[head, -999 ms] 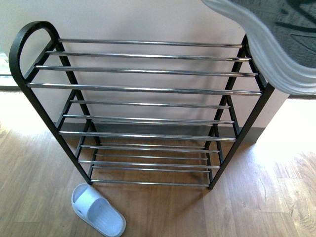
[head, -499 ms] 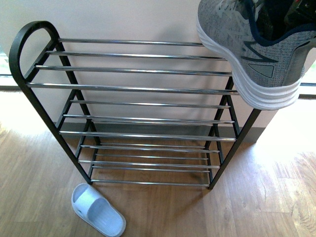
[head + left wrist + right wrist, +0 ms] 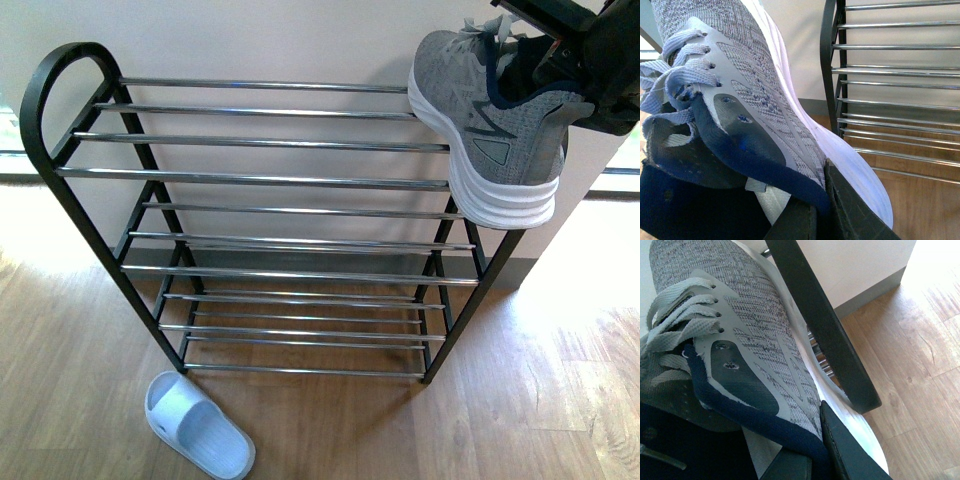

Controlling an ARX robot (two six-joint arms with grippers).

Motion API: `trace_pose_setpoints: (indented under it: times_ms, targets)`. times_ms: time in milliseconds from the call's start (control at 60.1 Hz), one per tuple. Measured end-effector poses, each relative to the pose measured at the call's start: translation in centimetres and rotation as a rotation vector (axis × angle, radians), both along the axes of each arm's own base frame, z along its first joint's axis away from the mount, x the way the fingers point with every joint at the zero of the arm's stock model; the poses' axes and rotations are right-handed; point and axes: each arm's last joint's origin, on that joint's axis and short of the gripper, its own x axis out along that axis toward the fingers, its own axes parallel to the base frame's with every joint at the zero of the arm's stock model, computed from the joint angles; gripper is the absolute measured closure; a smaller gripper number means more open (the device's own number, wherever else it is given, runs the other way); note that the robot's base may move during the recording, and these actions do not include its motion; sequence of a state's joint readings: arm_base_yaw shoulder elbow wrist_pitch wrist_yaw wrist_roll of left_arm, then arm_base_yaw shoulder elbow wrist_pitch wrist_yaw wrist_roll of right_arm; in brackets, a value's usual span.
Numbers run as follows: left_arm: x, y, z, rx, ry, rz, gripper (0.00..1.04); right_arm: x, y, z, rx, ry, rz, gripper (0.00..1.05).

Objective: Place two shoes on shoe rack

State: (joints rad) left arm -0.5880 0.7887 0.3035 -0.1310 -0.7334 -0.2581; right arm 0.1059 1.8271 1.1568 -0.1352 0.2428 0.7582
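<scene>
Right claw [image 3: 548,72] tight on grey sneaker [image 3: 480,120] at shoe rack [image 3: 62,205] corner, left claw [image 3: 795,212] clamping second sneaker [image 3: 755,85], sandal [image 3: 200,428] on floor [image 3: 530,400].

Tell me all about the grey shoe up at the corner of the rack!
The grey sneaker is knitted fabric with pale grey laces, a dark navy lining and a thick, ribbed white sole. Its toe points to the wall, heel toward the camera, at the right end of the shoe rack's top shelf. The right tool pinches its heel collar. Whether the sole rests on the rods is unclear.
</scene>
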Motion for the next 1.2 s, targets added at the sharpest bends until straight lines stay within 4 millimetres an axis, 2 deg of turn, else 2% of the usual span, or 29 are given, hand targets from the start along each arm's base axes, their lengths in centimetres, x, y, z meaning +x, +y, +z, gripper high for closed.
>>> trace_pose_setpoints:
  times_ms: [250, 583, 649, 766, 816, 899, 999, 1099, 1199]
  targets:
    - [0.0, 0.0, 0.0, 0.0, 0.0, 0.0, 1.03, 1.0, -0.9, -0.4, 0.008, 0.003, -0.031, 1.03]
    - [0.0, 0.0, 0.0, 0.0, 0.0, 0.0, 1.03, 1.4, -1.2, -0.5, 0.003, -0.012, -0.032, 1.03]
    - [0.0, 0.0, 0.0, 0.0, 0.0, 0.0, 1.03, 1.5, -1.3, -0.3, -0.011, -0.03, -0.028, 0.94]
    - [0.0, 0.0, 0.0, 0.0, 0.0, 0.0, 1.03, 1.3, -1.8, 0.8, -0.04, -0.083, -0.012, 0.66]
    - [0.0, 0.0, 0.0, 0.0, 0.0, 0.0, 1.03, 0.8, -2.0, 1.6, -0.033, -0.115, 0.01, 0.53]
    - [0.0, 0.0, 0.0, 0.0, 0.0, 0.0, 1.03, -0.1, -2.2, 2.6, -0.026, -0.148, 0.031, 0.41]
    - [0.0, 0.0, 0.0, 0.0, 0.0, 0.0, 1.03, -1.9, -2.8, 3.9, -0.015, -0.201, 0.071, 0.2]
    - [0.0, 0.0, 0.0, 0.0, 0.0, 0.0, 1.03, -3.7, -3.3, 4.5, -0.019, -0.243, 0.1, 0.08]
    - [0.0, 0.0, 0.0, 0.0, 0.0, 0.0, 1.03, -6.6, -3.8, 5.3, -0.065, -0.318, 0.167, 0.09]
